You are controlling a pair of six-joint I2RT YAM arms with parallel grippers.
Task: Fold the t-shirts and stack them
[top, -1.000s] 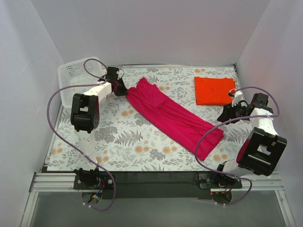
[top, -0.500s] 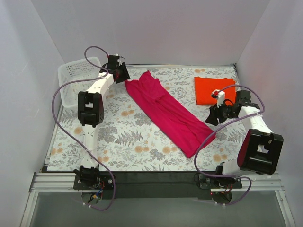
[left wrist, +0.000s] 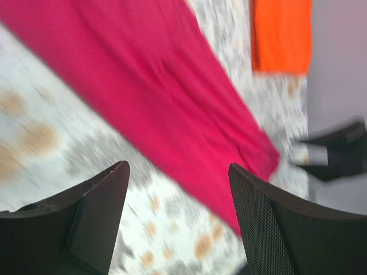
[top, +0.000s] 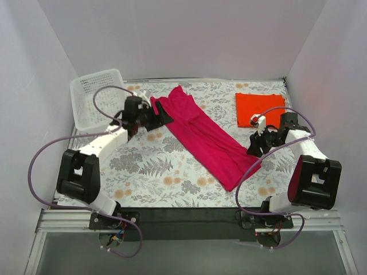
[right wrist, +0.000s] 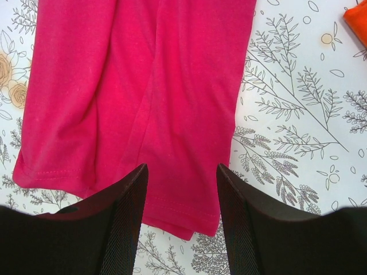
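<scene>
The pink shirt (top: 203,136) lies flat on the table (top: 149,166) as a long narrow strip. It runs in a diagonal line from the far left-of-middle part of the table to the near right part. It is folded along its length, and in the right wrist view a soft crease goes down the cloth to the stitched hem at its near end. The orange shirt (top: 261,109) is already folded to a neat rectangle and rests in the far right corner, apart from the pink one, with bare flowered tabletop between them.

The left gripper (top: 163,116) is at the far left end of the pink shirt, just beside its edge. Its fingers (left wrist: 97,212) stand apart and nothing is between them; the left wrist view is blurred, but the gap is plain and only cloth and table show through it. Whether it touches the cloth I cannot tell.

The right gripper (top: 253,149) is at the other end of the strip, over the hem near the right corner. Its fingers (right wrist: 123,223) are also apart, with no cloth caught between them; the hem is seen under the gap.

A white basket (top: 92,91) with small holes stands in the far left corner, behind the left arm, well apart from both shirts.
</scene>
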